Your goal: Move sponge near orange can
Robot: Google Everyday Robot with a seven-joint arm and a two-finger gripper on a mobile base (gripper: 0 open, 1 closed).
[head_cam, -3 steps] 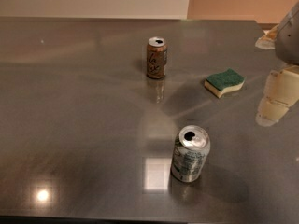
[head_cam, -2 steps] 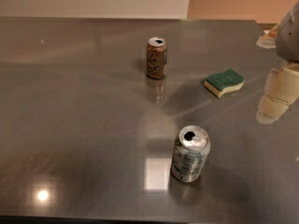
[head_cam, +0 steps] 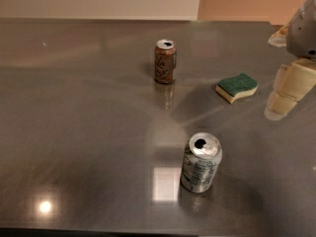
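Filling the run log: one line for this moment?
phase: pre-grasp | hand: at view's right edge, beside sponge, not touching | sponge: on table, apart from orange can

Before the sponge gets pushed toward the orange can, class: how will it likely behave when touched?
The sponge lies flat, so it probably slides rather than rolls or tips. Its pale foam likely squashes under a squeeze and seems light. The glossy table should offer little drag. The gripper hangs beside it, at the picture's right edge.
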